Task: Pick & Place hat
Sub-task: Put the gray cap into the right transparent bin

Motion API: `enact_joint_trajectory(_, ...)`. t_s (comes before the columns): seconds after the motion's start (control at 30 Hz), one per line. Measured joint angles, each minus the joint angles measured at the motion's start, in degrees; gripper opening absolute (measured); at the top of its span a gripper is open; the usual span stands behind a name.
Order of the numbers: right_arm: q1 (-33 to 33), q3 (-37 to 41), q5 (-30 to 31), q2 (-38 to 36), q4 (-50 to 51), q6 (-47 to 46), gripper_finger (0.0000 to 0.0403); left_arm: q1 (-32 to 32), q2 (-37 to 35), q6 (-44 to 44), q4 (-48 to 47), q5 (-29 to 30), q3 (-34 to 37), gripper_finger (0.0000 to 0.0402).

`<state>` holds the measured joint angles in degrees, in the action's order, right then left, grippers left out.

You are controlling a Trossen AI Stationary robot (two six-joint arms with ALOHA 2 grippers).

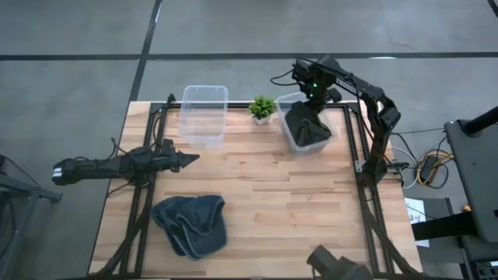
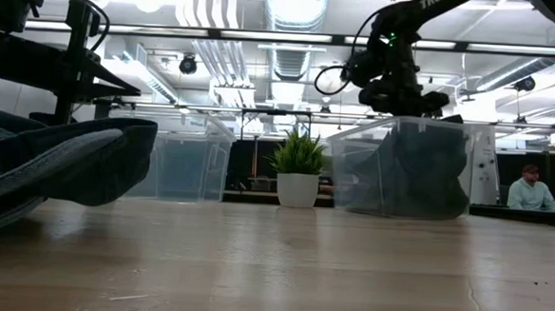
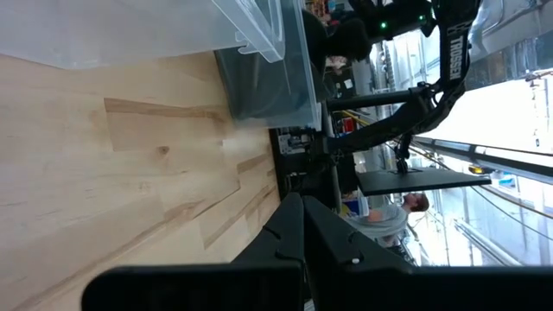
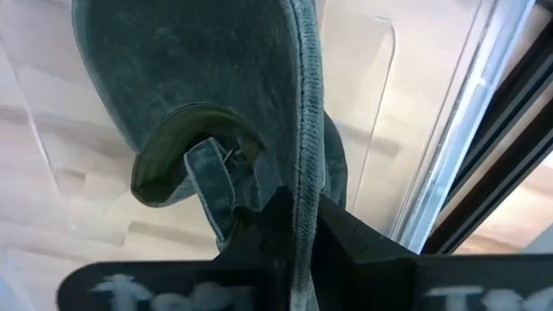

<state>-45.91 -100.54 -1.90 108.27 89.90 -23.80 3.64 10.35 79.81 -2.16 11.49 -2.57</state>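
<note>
A dark grey-green hat (image 1: 309,129) hangs inside the right clear bin (image 1: 283,105) at the table's far side, and my right gripper (image 1: 311,95) is shut on it directly above the bin. In the low view the hat (image 2: 419,172) fills the bin (image 2: 353,174) down to its floor under the gripper (image 2: 397,97). A strap with a buckle (image 4: 212,177) shows on the hat. My left gripper (image 1: 191,159) waits shut and level over the table's left part, touching nothing. My right gripper pinches the hat's stitched edge (image 4: 302,164) between its two fingers (image 4: 268,226), coming from above and pointing down. The hat hangs below the fingers into the bin. Its lower end appears to reach the bin's floor (image 2: 417,210).
A second clear bin (image 1: 204,114) stands left of a small potted plant (image 1: 262,108) at the far edge. A heap of dark hats (image 1: 191,224) lies near the front left. Bare wood lies between the heap and the bins. A person (image 2: 529,191) sits beyond the table.
</note>
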Motion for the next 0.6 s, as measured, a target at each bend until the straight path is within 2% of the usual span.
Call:
enact_joint_trajectory(0.1,0.0,1.3,-1.1,-1.0,0.1,-0.3,0.0032,0.0,0.0,0.0,0.0,0.0,0.0,0.0000)
enact_joint_trajectory(0.37,0.0,2.6,0.3,-5.2,0.1,-2.2,0.0092,0.0,0.0,-0.1,0.0,0.0,0.0,0.0000)
enact_joint_trajectory(0.6,0.0,1.9,0.4,-13.1,0.1,-4.0,0.0134,0.0,0.0,-0.1,-0.1,0.0,0.0,0.0000)
